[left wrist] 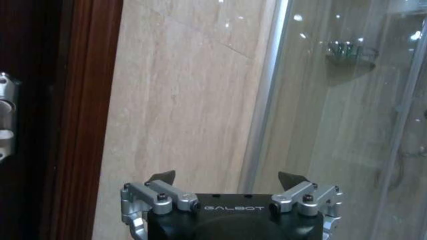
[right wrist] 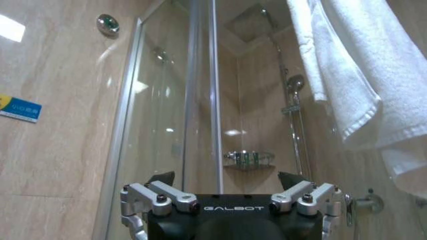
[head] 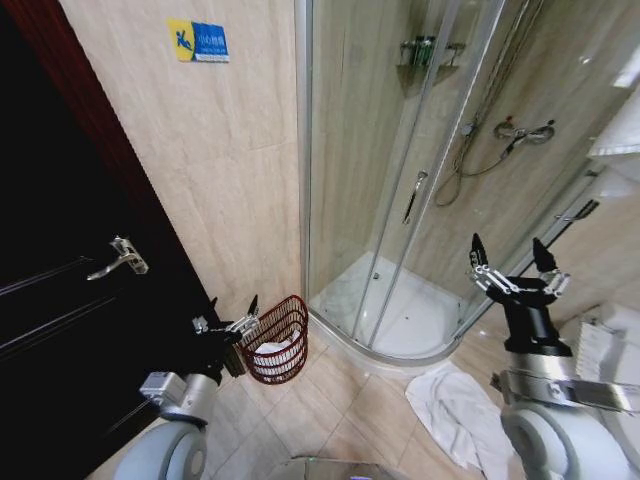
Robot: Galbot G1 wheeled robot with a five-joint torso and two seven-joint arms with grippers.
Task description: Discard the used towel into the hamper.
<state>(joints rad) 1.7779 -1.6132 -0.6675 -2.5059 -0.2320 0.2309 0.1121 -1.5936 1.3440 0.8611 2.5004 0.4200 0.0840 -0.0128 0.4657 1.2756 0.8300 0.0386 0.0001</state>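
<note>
Both pincers raised and empty in the bathroom, the hamper by the left one and a white towel on the floor

The left pincer [head: 232, 312] hangs low beside the dark door [head: 60, 300], fingers spread wide with nothing between them; the hamper [head: 278, 340] stands on the tiled floor [head: 340, 410] just beside it on its right, against the corner of the glass shower enclosure [head: 400, 180], with something white lying inside it. The right pincer [head: 512, 252] is held up high on the other side, fingers also wide and holding nothing. A crumpled white towel [head: 450, 405] lies on the floor below and to the left of the right pincer, well apart from the hamper. In the right wrist view another white towel [right wrist: 353, 75] hangs from above beside the shower glass
</note>
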